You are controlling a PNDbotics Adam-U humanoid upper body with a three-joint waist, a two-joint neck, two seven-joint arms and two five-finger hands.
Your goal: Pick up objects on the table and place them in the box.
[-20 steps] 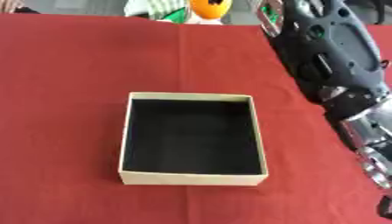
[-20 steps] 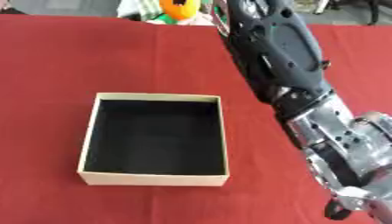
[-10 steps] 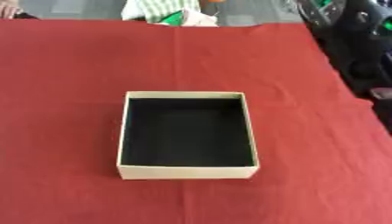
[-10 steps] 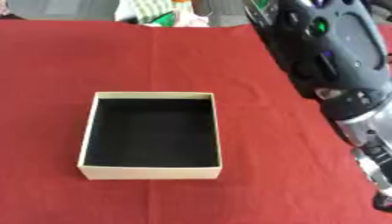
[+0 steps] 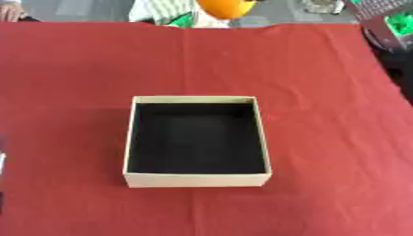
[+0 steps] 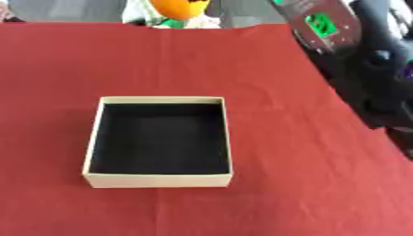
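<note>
a: since the coming move turns on where things lie, where is the box?
b: mid-counter on the red cloth, open, its black inside bare as far as i can see. its long axis runs roughly three to nine.
a: and objects to pick up?
b: the only candidate is an orange round thing at twelve o'clock from the box, at the far edge of the counter, beside something green and white. it's well apart from the box.
a: which arm is nearer?
b: the right arm, up at two o'clock from the box. it fills the upper right of the right eye view; the left eye view catches only a sliver of it in the corner.
a: its hand — released, clenched?
b: no hand shows in either view, left or right, so i cannot tell. my guess: the reach goes toward twelve o'clock.
</note>
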